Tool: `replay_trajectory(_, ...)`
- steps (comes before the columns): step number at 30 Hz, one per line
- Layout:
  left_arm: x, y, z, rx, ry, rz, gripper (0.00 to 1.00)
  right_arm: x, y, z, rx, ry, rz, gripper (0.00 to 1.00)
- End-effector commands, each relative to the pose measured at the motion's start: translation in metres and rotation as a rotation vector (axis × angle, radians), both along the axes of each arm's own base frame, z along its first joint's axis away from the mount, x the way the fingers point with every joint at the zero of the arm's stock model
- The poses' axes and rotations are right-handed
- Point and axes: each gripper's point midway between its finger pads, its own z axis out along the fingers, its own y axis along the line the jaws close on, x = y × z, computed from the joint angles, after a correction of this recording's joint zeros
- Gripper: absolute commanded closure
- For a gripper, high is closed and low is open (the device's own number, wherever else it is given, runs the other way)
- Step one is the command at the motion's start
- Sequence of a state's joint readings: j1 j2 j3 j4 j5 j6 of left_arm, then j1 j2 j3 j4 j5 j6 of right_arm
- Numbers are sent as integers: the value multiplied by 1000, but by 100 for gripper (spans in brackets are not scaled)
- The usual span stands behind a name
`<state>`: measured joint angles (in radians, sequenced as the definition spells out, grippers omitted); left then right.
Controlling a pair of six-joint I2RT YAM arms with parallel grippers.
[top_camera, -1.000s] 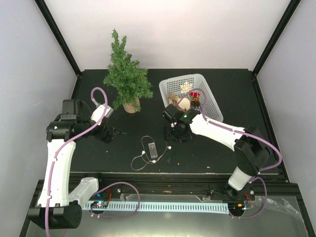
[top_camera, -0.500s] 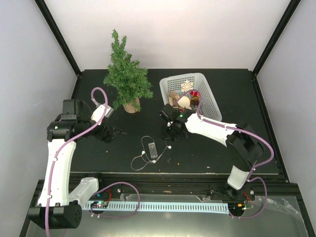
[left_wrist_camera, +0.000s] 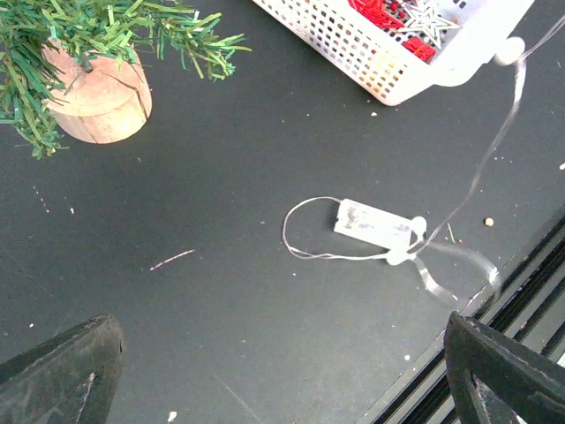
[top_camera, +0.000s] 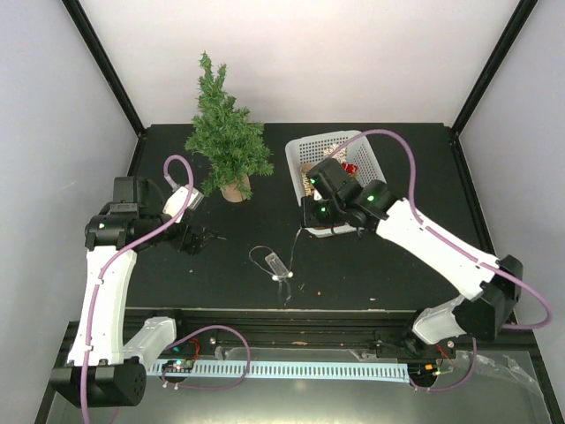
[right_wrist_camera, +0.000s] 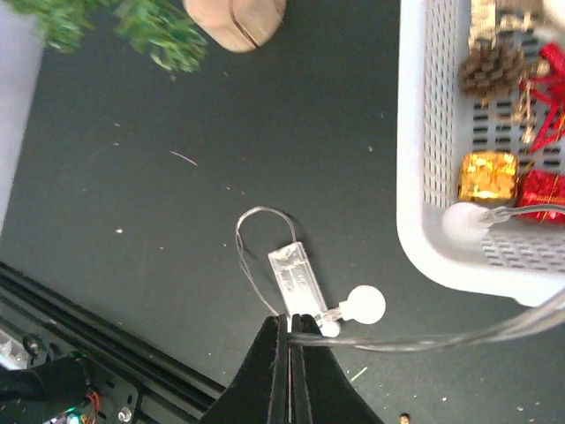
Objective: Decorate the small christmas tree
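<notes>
Lights first: Right tool (right_wrist_camera: pixel 290 322) grips the clear-wire white-bulb light string (right_wrist_camera: pixel 364 305); next, let it drop back onto the table, spread out in front of the basket. Left tool (top_camera: pixel 201 237) gapes.

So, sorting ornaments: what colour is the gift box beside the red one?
The gift box is gold, clearest in the right wrist view.

**Cropped, covered, blurred**

Both wrist views cut the tree (left_wrist_camera: pixel 93 93) down to its stump and lowest branches, and crop the basket (right_wrist_camera: pixel 410 177) at the picture edges. From above, the right arm (top_camera: pixel 424 240) covers much of the basket. The light string (right_wrist_camera: pixel 290 276) blurs beside the closed right jaws.
</notes>
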<state>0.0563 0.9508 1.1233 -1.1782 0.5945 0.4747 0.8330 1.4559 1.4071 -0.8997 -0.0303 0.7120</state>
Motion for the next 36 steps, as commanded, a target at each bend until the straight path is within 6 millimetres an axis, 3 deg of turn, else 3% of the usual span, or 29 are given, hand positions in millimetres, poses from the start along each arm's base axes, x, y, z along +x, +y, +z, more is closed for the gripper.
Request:
replay_trajectory(1,2,-1,3,4,-12,-3,1,-1,-14,36,-22,-93,43,99)
replay_trajectory(10,4,0,4,8,-14,-1,1,-20,-2,103,106,-218,216,99)
replay_trajectory(16,5,3,4,25,-19,9,1,-40,23,102,153,-182,377,99)
replay_trajectory(21,4,4,5,31,-22,13,1,-54,44,65,143,-77,470,99)
replay_trajectory(28,1,5,3,41,-28,17,1,-58,63,-12,66,95,492,99)
replay_trajectory(32,0,5,3,43,-31,15,1,-55,65,-54,-18,172,474,99)
replay_trajectory(36,1,6,3,48,-35,13,1,-51,60,-75,-80,204,451,90)
